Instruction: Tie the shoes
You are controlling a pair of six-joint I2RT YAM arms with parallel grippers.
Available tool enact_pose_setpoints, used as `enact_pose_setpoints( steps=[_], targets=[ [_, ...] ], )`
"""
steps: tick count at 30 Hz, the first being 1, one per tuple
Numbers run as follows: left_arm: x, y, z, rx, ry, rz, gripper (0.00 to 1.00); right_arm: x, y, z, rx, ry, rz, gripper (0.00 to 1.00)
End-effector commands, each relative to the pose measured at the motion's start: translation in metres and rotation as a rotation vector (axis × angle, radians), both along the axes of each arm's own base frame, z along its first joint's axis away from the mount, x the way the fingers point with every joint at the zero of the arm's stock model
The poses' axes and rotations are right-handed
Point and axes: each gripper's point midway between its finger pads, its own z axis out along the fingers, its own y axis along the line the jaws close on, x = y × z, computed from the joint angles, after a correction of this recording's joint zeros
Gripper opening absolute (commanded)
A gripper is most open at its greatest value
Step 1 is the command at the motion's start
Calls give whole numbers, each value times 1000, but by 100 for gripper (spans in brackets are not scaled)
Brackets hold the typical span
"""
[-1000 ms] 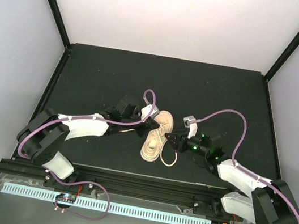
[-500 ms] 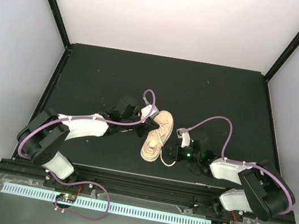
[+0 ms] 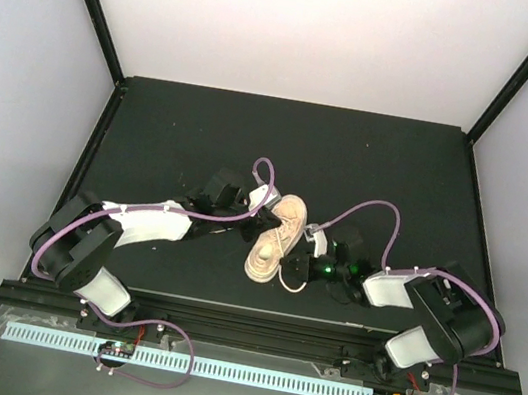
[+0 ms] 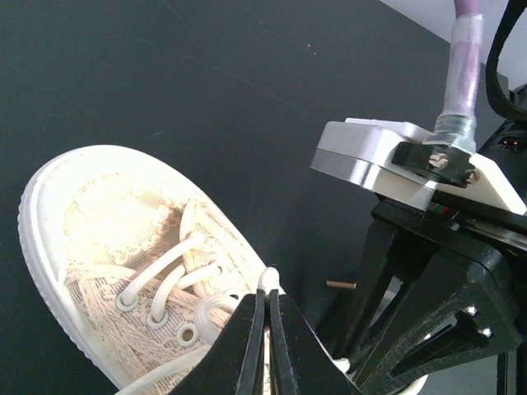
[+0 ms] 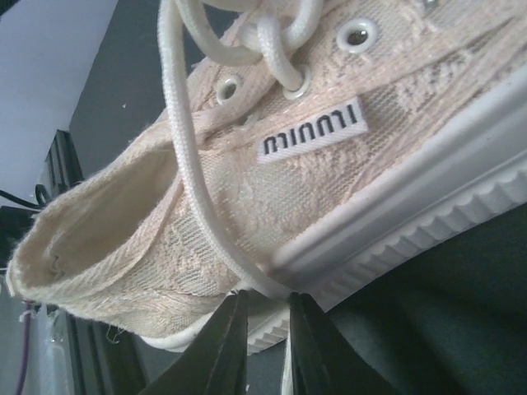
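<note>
**Tension both laces evenly, and keep the shoe planted**

The shoe (image 3: 275, 240) lies on the surface (image 3: 371, 165), nearer its front edge, with the toe pointing to the far side. The left fingers (image 4: 247, 354) are pressed together on a strand (image 4: 268, 280) just above the eyelets (image 4: 188, 335). The right fingers (image 5: 226, 346) stand narrow beside the sole (image 5: 395, 206). A long lace (image 5: 183, 164) runs down into their gap, but I cannot tell whether they clamp it. The step looks like drawing the laces taut. Confirm the right grip first. Then pull slowly, outward and opposed, so the light shoe neither slides nor tips.
</note>
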Motion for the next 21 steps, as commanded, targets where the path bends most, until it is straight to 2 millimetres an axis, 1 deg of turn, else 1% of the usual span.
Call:
enact_pose_setpoints(
  steps=[1,4,9,14,17,21],
  targets=[
    [-1,-1,16,-36,-35,-21,2,10,11,15,50,-68,24,12],
    [-3,1,17,-36,-35,-21,2,15,7,15,29,-74,-12,2],
    [-9,3,16,-40,-23,-31,1,28,-11,16,-50,-99,-119,2],
    [-19,5,11,-48,5,-47,1,49,-27,22,-149,-143,-194,2],
    [-24,7,5,-49,25,-51,2,62,-30,28,-185,-161,-208,2],
    [-31,11,-2,-49,50,-44,2,76,-22,43,-193,-203,-183,2]
  ],
)
